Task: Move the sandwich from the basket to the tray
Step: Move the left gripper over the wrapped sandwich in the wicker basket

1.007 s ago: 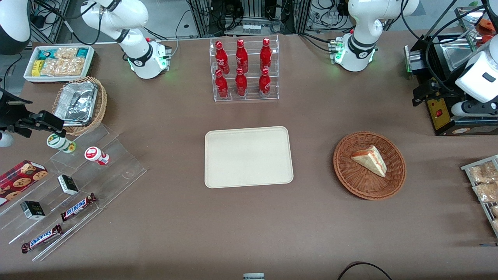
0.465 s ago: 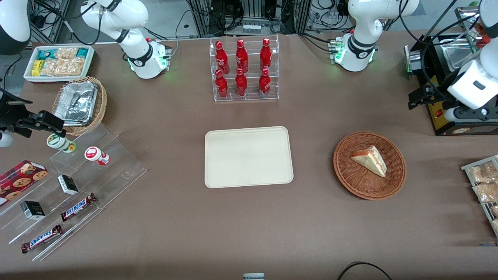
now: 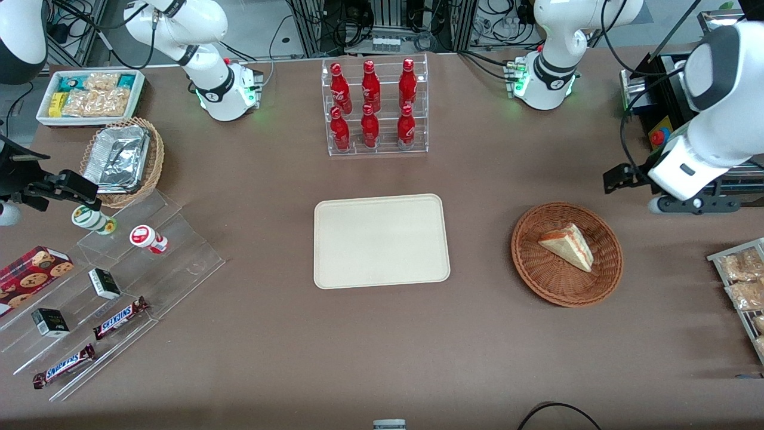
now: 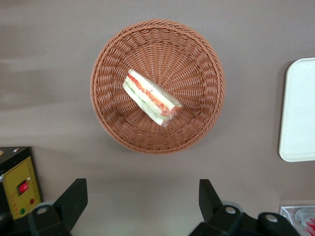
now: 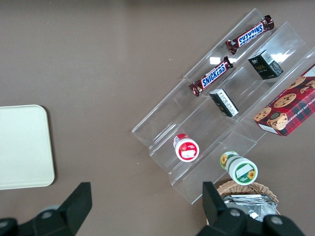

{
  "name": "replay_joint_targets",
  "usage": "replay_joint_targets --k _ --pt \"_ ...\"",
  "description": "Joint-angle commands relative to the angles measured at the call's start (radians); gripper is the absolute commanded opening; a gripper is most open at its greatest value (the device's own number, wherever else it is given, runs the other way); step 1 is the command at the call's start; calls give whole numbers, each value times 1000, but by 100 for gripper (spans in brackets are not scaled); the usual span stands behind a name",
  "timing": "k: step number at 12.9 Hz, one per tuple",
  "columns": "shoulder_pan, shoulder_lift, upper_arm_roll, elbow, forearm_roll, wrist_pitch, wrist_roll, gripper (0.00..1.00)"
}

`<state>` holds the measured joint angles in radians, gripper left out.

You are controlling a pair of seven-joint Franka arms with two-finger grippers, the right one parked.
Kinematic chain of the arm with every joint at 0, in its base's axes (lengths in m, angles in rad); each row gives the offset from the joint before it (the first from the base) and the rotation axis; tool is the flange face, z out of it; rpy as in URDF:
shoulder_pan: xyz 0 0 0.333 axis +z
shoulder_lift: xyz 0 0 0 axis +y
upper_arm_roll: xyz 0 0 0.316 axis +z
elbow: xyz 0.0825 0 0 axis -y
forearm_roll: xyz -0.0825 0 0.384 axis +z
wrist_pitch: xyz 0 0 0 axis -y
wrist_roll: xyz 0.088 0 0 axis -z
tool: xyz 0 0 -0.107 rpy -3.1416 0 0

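The sandwich (image 3: pixel 567 245) (image 4: pixel 150 97), a clear-wrapped wedge with red and green filling, lies in the round reddish-brown wicker basket (image 3: pixel 537 280) (image 4: pixel 106 69). The cream tray (image 3: pixel 382 240) (image 4: pixel 300 118) lies flat at mid-table with nothing on it, beside the basket. My gripper (image 3: pixel 686 206) (image 4: pixel 141 199) hangs high above the table, a little farther from the front camera than the basket and toward the working arm's end. It is open wide, nothing between its fingers (image 4: pixel 74 196), and only bare table lies under them.
A black machine with a red button (image 3: pixel 656 134) (image 4: pixel 22 189) stands close by the gripper. A rack of snack packets (image 3: pixel 743 280) sits at the table's edge. A clear rack of red bottles (image 3: pixel 376 107) stands farther from the front camera than the tray.
The left arm has swung in from over the black machine toward the basket, and the gripper has come nearer the basket's rim. The sandwich, basket and tray have not moved.
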<state>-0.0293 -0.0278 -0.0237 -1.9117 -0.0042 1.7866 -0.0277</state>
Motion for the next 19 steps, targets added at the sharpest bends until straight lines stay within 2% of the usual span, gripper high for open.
replay_joint_targets --k 1,7,11,15,19 --pt "12 -17 -12 -117 15 142 -6 100" --pt "19 46 -12 -250 15 387 -72 100" --pt "17 78 -12 -250 13 418 -318 100" --pt "16 112 -13 -251 6 493 -659 100" --pt "14 147 -13 -262 6 562 -856 100"
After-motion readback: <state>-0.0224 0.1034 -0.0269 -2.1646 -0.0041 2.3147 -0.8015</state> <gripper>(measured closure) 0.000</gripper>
